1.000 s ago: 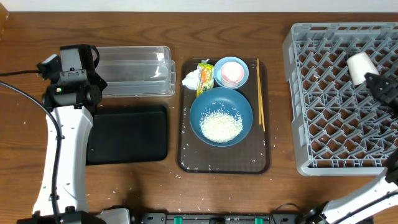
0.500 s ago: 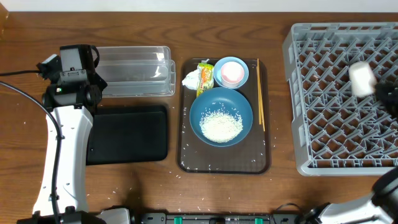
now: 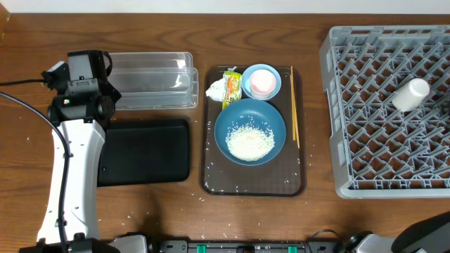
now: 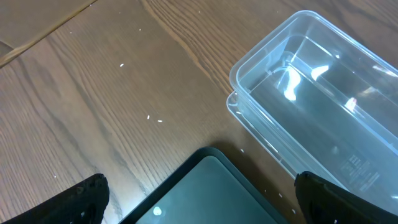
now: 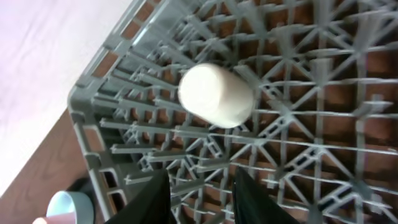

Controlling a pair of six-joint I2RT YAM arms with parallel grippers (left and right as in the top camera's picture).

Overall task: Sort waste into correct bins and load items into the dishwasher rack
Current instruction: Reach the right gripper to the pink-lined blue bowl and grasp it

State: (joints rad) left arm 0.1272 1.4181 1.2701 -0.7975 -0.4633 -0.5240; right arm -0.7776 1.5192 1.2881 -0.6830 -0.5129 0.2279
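A: Where is the white cup [image 3: 410, 94]?

B: It lies tilted, smooth and round, on the grey plastic lattice of the dishwasher rack [image 3: 365, 151], at three o'clock on the wooden bench [image 3: 169, 28]. The right tool [image 5: 200, 182] is near the cup, its jaws a little apart, holding nothing.

A: And the left tool [image 4: 200, 186]?

B: It is wide open and empty. It points down over the clear tub [image 4: 311, 93] and the flat black tray [image 3: 144, 151].

Left arm [image 3: 70, 169]: white link, black joint housings, a thin black cable (looping beside it); left pincer [image 4: 205, 202] and right pincer [image 5: 198, 202] have dark fingers.
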